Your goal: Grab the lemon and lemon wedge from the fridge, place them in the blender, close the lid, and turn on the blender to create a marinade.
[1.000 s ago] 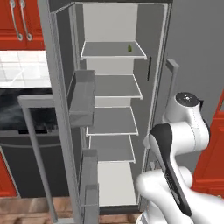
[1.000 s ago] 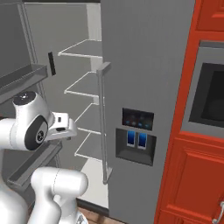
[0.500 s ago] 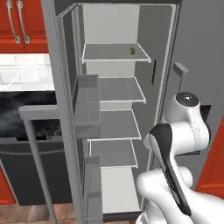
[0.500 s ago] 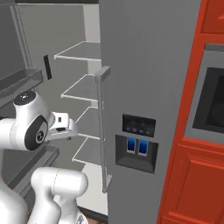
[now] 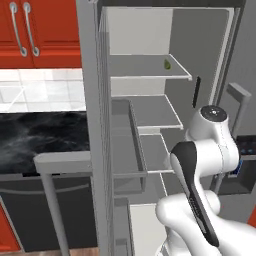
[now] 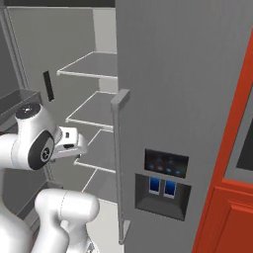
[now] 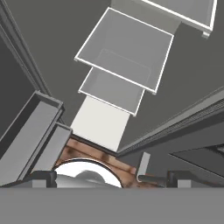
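The fridge (image 5: pixel 150 30) stands open in front of me, with flat shelves and pale grey inner walls. A small yellow-green fruit (image 5: pixel 166 64) lies near the right end of the top shelf (image 5: pixel 145 67); it is too small to tell lemon from lemon wedge. My gripper (image 7: pixel 109 177) is open, its fingertips (image 7: pixel 43 177) far apart, and it points down at the lower shelves (image 7: pixel 127 48) and the fridge floor (image 7: pixel 103 122), holding nothing. The white hand (image 6: pixel 70 140) hangs level with the middle shelves, well below the fruit. The blender and the lid are out of view.
The open left door (image 5: pixel 97 125) with its bins (image 5: pixel 127 150) and bar handle (image 5: pixel 52 165) juts toward me. The shut right door carries a dispenser panel (image 6: pixel 165 178) and a handle (image 6: pixel 118 148). Red cabinets (image 5: pixel 40 25) and a black counter (image 5: pixel 40 135) lie left; a red cabinet (image 6: pixel 232 188) right.
The whole picture has shifted: the base has driven closer, so the fridge looks larger and sits further right in the left base view. The arm keeps its pose and the gripper stays open.
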You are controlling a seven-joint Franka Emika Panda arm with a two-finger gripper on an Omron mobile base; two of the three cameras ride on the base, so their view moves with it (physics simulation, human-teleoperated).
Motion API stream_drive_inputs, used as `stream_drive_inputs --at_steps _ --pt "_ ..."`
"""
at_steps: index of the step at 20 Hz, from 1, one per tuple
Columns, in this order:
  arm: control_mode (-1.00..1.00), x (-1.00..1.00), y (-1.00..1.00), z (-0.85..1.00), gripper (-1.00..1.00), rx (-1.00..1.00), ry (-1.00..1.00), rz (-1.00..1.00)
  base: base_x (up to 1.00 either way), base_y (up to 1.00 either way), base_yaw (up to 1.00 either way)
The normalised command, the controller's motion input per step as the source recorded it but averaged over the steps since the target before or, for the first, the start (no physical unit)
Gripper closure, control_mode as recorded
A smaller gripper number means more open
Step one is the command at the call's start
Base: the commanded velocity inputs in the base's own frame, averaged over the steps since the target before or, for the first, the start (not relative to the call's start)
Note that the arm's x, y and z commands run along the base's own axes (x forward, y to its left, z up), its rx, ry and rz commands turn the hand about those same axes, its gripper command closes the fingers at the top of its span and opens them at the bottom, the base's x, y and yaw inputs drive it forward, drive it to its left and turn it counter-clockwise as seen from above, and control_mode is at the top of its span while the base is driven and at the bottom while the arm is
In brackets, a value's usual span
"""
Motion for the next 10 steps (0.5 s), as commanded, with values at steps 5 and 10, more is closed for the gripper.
stream_drive_inputs --at_steps 5,10 --pt "1.00 0.00 0.00 0.00 -1.00 0.00 0.00 0.00 0.31 0.00 -0.02" --pt "1.00 0.00 0.00 0.00 -1.00 0.00 0.00 0.00 0.26 0.00 -0.02"
